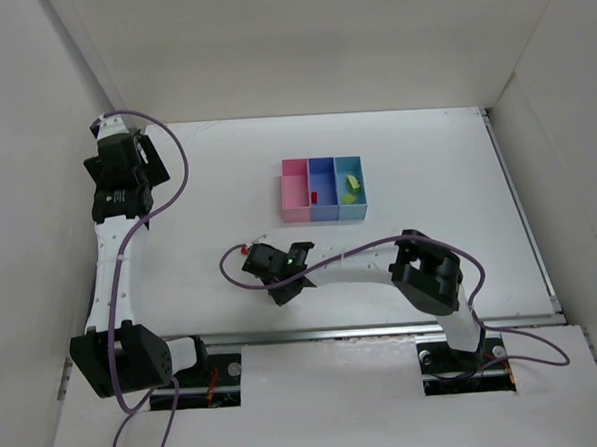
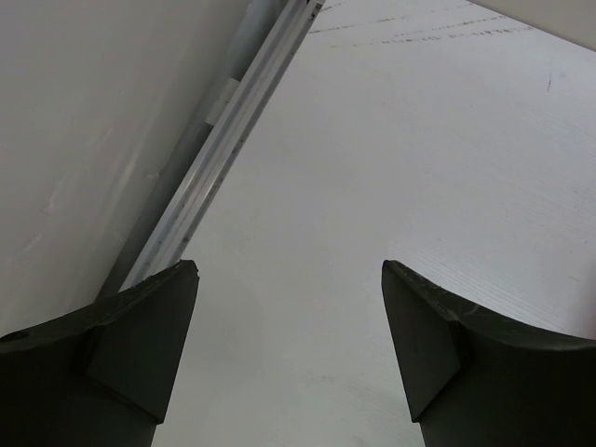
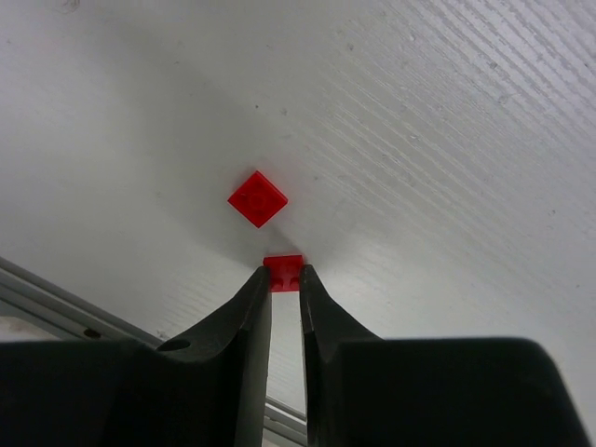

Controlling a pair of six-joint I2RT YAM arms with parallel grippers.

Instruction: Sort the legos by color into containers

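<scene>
The joined containers stand at the table's middle back: pink bin, blue bin with a red lego in it, light cyan bin with yellow-green legos. My right gripper is low over the table at centre left. In the right wrist view it is shut on a small red lego at its fingertips. A second red lego lies flat just beyond it. My left gripper is open and empty over bare table by the left wall.
White walls enclose the table on three sides. An aluminium rail runs along the left wall's foot, close to my left gripper. Another rail borders the near edge. Purple cables loop from both arms.
</scene>
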